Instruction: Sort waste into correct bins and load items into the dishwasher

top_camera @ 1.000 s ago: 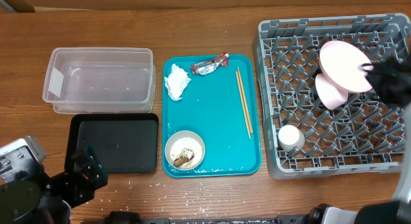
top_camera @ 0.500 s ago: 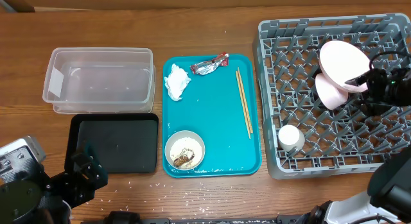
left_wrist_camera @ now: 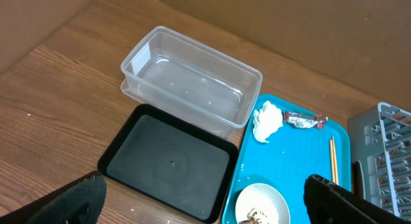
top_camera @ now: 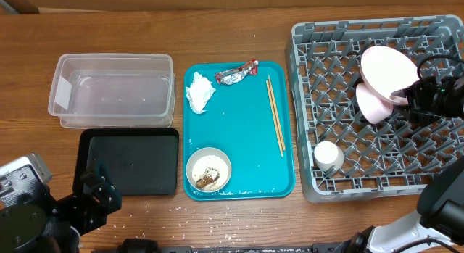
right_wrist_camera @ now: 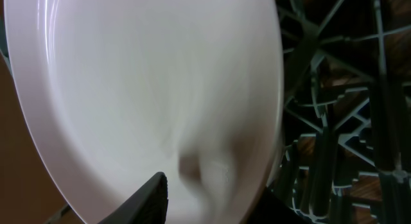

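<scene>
At the rack, right claw meets plate, grip unclear; left claw gapes.

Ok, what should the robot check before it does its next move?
1. Is the white plate set in the dish rack: ok, tilted by the pink bowl.
2. Is the right gripper free of it: cannot tell.
3. Is the left gripper open: ok.
4. Are the napkin and foil wrapper binned: not ok, both on the teal tray.
5. Are the chopsticks and cream bowl loaded: not ok, on that tray.
</scene>
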### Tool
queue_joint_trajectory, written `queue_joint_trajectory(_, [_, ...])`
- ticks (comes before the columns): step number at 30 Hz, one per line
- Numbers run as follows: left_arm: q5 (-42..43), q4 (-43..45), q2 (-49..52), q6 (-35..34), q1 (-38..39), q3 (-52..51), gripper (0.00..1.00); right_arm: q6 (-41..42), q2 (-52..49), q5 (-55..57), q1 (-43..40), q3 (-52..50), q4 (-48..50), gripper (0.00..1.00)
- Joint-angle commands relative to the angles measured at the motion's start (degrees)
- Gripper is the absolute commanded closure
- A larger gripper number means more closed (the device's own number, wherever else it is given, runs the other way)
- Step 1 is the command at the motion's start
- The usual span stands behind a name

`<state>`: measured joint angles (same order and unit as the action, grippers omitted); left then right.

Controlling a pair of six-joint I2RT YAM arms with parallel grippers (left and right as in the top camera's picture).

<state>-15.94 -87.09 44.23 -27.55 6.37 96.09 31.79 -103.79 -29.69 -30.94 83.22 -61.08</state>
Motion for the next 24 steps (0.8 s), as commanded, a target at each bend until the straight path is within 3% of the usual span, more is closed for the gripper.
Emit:
queue_joint_trajectory(1, [-0.9, 0.1, -0.5, -1.0, 0.0, -0.1, 0.00, 1.5, -0.1, 0.0, 0.0, 0.4, 0.0, 0.62])
queue_joint_trajectory(2, [-1.0, 0.1, -0.5, -1.0, 0.0, -0.1, 0.00, 1.5, -0.1, 0.0, 0.0, 0.4, -0.2, 0.65])
queue_joint_trajectory(5, [-0.9, 0.1, -0.5, -1.0, 0.0, -0.1, 0.00, 1.5, -0.1, 0.1, 0.0, 0.4, -0.3, 0.86])
queue_joint_trajectory(8, [-0.9, 0.1, -0.5, -1.0, 0.0, -0.1, 0.00, 2.5, -0.1, 0.1, -0.2, 0.4, -0.2, 0.96])
queue_joint_trajectory(14, [-0.9, 0.1, -0.5, -1.0, 0.0, -0.1, 0.00, 2.4, 0.5, 0.0, -1.5, 0.6, 0.7, 0.96])
queue_joint_trajectory(18, [-0.9, 0.1, -0.5, -1.0, 0.0, -0.1, 0.00, -6.2, 5.0, 1.7, -1.8, 1.7, 4.4, 0.96])
queue_joint_trajectory(21, [-0.9, 0.1, -0.5, -1.0, 0.0, -0.1, 0.00, -13.6, 12.1, 14.3, -0.2, 2.2, 7.1, 0.96])
queue_joint_trajectory(24, [-0.9, 0.1, -0.5, -1.0, 0.0, -0.1, 0.00, -14.1, 17.2, 27.0, 3.3, 2.2, 9.1, 0.96])
